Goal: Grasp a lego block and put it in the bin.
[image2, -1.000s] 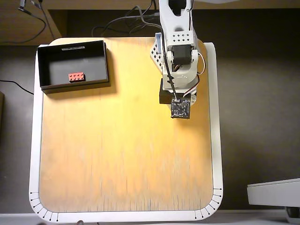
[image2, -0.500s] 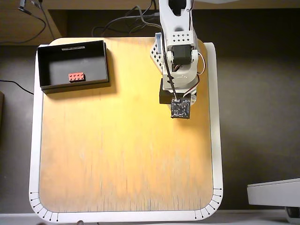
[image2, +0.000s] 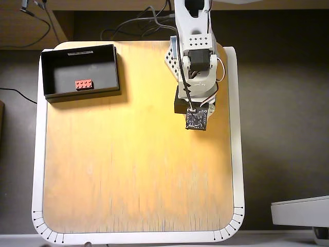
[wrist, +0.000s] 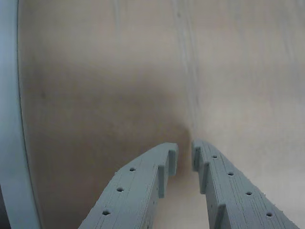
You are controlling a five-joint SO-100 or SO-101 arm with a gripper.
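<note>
Moved: only a tiny shift, the arm's small dark circuit board (image2: pixel 196 119) sits a touch up and left of where it was half a second ago in the overhead view; brick and box haven't budged.
Claw: grey 3D-printed two-finger claw (wrist: pixel 185 160), tips almost together with just a thin gap, nothing pinched between them, hanging over bare wood in the wrist view.
Brick: small bright red rectangular plastic lego block (image2: pixel 84 84) with two rows of studs, lying flat on the floor inside the box, near the lower wall as the overhead view shows it.
Box: shallow black rectangular open-topped bin (image2: pixel 114 67), thin walls, white label strip on its top rim, parked at the top-left corner of the worktop.
Worktop: pale orange wooden worktop (image2: pixel 133 164) with a white rounded border.
Arm: white arm (image2: pixel 194 41) reaching in from the top edge, well apart from the bin, over the right side.
Extras: dark cables (image2: pixel 131 25) trailing behind the worktop.
</note>
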